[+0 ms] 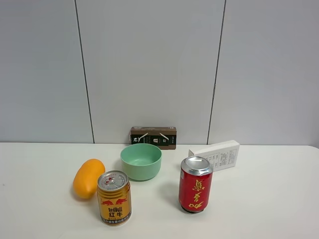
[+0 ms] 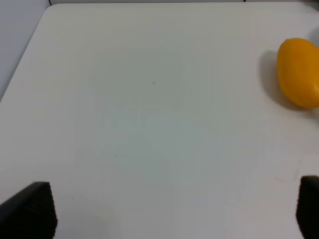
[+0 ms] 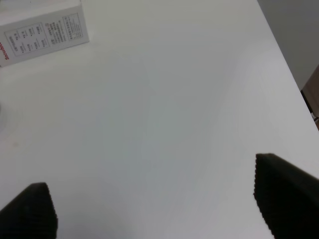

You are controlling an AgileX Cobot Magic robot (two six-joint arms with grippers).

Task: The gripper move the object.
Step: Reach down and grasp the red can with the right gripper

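Note:
The red can (image 1: 195, 184) with gold-yellow characters and a silver top stands upright on the white table (image 1: 269, 199), right of centre. No gripper shows in the exterior high view. In the left wrist view my left gripper (image 2: 172, 209) is open over bare table, its black fingertips (image 2: 30, 211) wide apart. In the right wrist view my right gripper (image 3: 159, 209) is open too, its black fingertips (image 3: 284, 199) wide apart over bare table. The red can shows in neither wrist view.
A gold-and-red Red Bull can (image 1: 114, 197) stands front left, an orange mango (image 1: 88, 178) (image 2: 299, 72) beside it. A green bowl (image 1: 141, 161) sits behind. A white box (image 1: 215, 155) (image 3: 42, 32) lies at the back right, a brown box (image 1: 153, 137) by the wall.

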